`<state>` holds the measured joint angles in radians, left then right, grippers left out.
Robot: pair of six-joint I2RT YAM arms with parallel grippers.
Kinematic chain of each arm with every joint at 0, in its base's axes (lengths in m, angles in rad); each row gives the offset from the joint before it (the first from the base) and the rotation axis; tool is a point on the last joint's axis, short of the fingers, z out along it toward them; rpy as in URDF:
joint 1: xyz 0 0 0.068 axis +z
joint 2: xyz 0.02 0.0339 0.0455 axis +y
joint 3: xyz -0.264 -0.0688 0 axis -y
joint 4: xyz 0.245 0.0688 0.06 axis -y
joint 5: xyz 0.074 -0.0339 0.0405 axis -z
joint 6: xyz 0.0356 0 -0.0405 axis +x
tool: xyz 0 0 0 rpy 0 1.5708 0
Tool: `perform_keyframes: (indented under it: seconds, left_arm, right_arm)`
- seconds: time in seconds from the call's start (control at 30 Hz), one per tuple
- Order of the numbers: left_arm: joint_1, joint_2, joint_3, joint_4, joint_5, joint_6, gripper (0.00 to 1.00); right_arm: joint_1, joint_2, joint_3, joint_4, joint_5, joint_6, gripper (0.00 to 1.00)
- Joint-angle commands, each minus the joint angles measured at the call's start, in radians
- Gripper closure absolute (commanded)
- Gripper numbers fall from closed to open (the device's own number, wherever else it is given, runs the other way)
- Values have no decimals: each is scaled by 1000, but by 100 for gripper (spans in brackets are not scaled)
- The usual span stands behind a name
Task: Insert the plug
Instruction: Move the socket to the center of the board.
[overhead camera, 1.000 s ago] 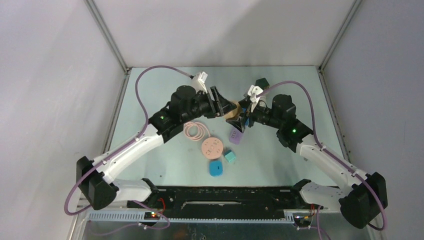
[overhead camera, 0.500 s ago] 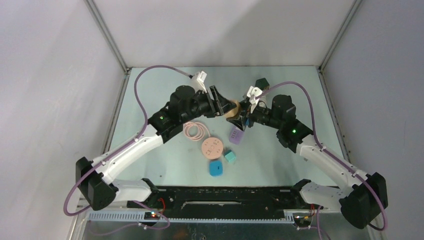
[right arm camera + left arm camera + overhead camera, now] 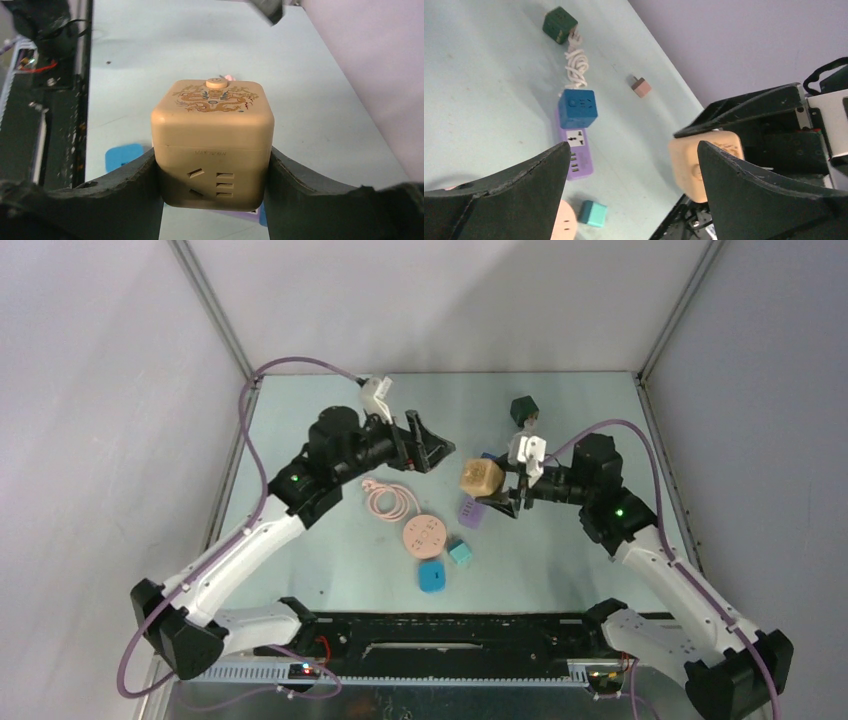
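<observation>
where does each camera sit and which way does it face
Top external: above and behind the bases, facing down at the table; both arms show.
Left wrist: on its arm, facing across the table past the open left end effector; fingers show.
Right wrist: on its arm, facing along the right end effector gripping the tan cube; fingers show.
Shared: all three show the tan cube.

Beyond the right gripper (image 3: pixel 212 150), the tan socket cube (image 3: pixel 212 130) it clamps hides nearly all of the purple power strip (image 3: pixel 254 212). The cube's embossed lettering is too small to read. Below the left gripper (image 3: pixel 632 145), the frame edge cuts off the pink disc (image 3: pixel 564 225).
</observation>
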<state>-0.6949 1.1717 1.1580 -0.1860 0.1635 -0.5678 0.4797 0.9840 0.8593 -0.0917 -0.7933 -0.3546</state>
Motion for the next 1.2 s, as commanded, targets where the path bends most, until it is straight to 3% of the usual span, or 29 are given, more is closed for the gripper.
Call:
perform_keyframes:
  seconds: [0.0,0.2,0.3,0.43,0.6,0.73,0.87,1.03,1.17]
  left_arm:
    - [68,-93,-14,19,204,230,0]
    - [75,-194,-140,79,451,647,2]
    - [68,-199,-117,-37,576,916,0]
    - [-11,-174,-32,-233,588,1285,0]
    - [-135,-150,-1,-283,577,1508,0]
    - [-214,-126,36,-255,567,1577,8]
    - [-258,-90,98,-279,567,1606,9]
    - [-261,-77,97,-243,526,1487,1]
    - [-261,-118,28,-173,487,1398,0]
  right_arm:
    - [-42,-70,18,-120,-235,-143,100]
    - [-66,-114,18,-196,-406,-197,100]
    - [-76,-115,18,-238,-506,-241,100]
    - [-75,-91,18,-284,-593,-300,100]
    - [-62,-64,17,-308,-637,-357,100]
    - [-41,-41,19,-322,-666,-386,100]
    - [-22,-23,19,-327,-652,-384,100]
    - [-10,-24,18,-343,-578,-377,100]
    - [-15,-38,18,-343,-533,-368,100]
